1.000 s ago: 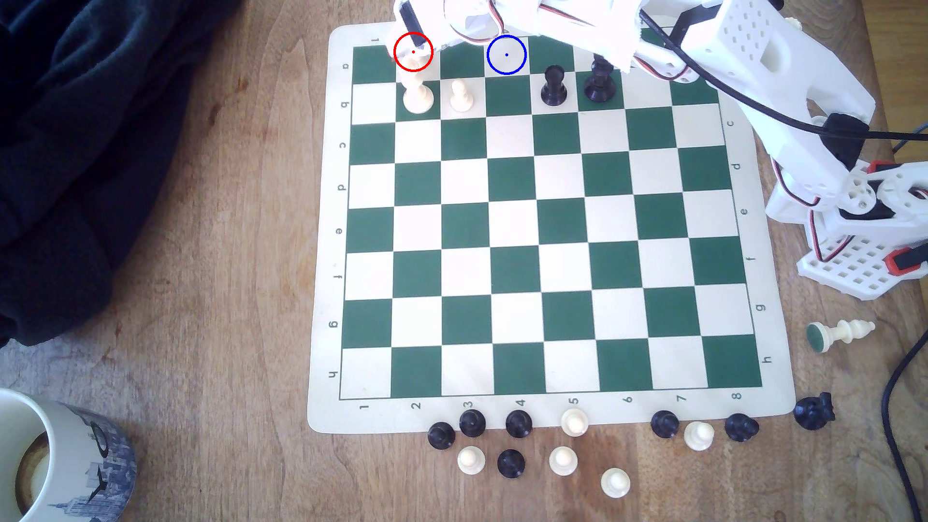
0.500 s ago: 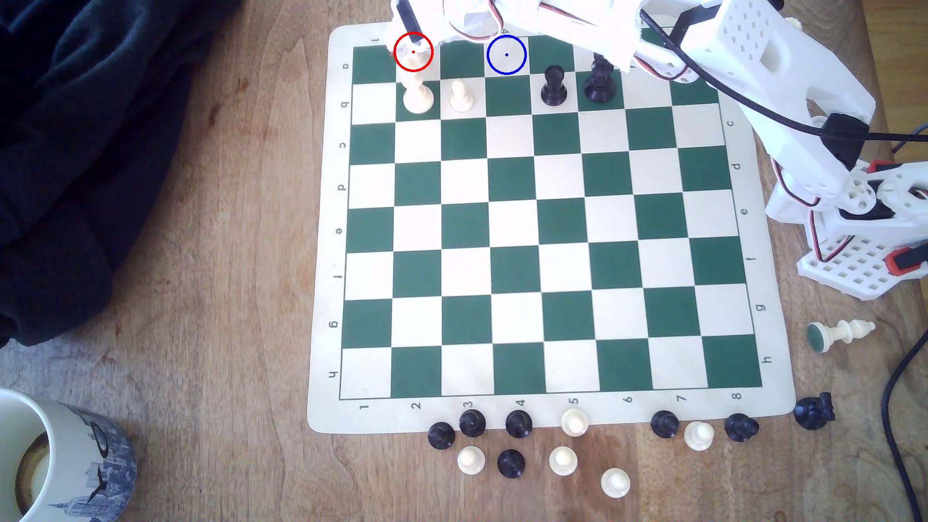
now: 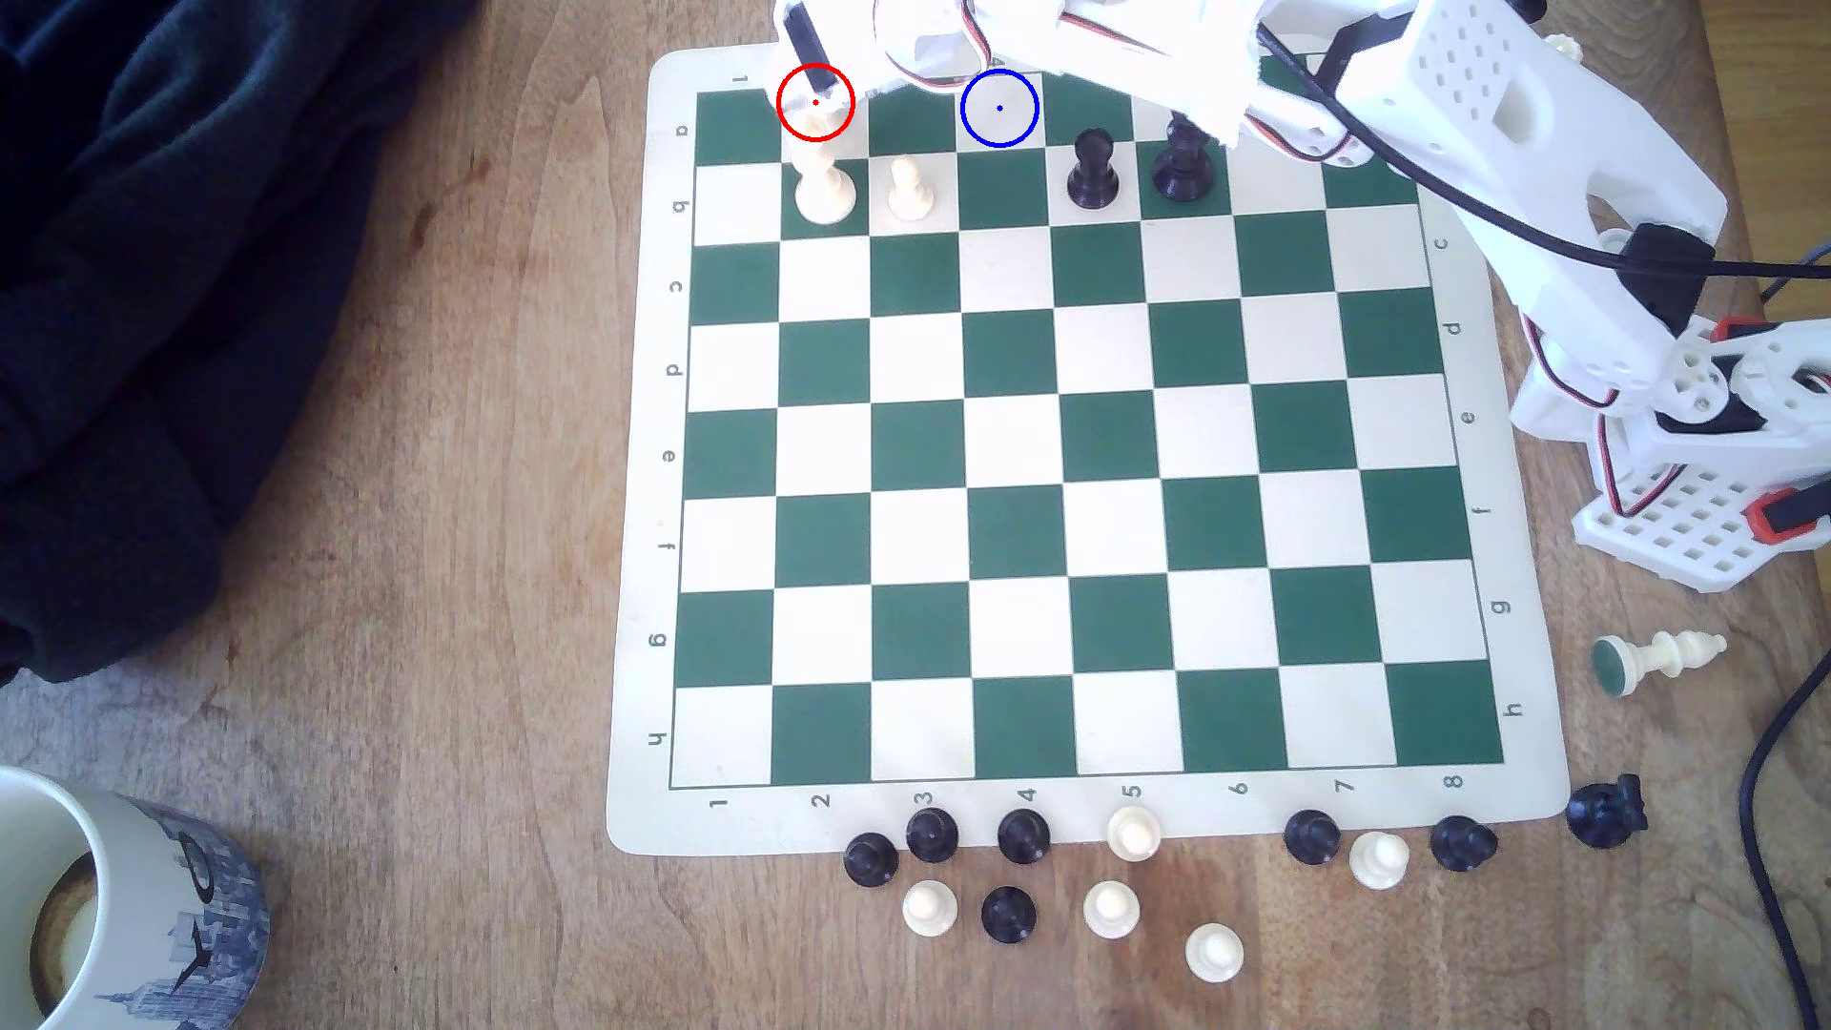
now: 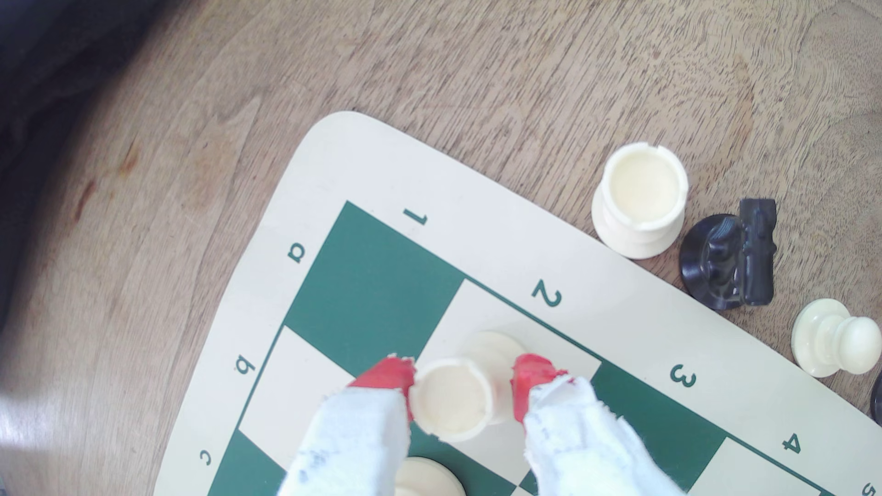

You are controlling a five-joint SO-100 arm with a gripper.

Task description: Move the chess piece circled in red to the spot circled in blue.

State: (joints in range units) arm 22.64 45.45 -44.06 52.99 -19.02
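change: arm barely shifted in the last second | hand (image 4: 462, 388): red-tipped fingers closing around short cream-white plastic rook (image 4: 452, 399) | rook: on red-ringed square, two squares from blue-ringed cream square (image 3: 999, 108) | next: lift

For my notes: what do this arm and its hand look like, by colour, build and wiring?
The arm is white printed plastic with perforated panels, black and red inserts, a black cable and thin red-white wires. The hand has two red-tipped fingers wrapped in frayed white tape.

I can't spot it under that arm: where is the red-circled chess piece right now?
The red-circled chess piece stands on the cream square by the board's 2 label, between the gripper fingertips; in the exterior view it is top left, just above a taller cream piece.
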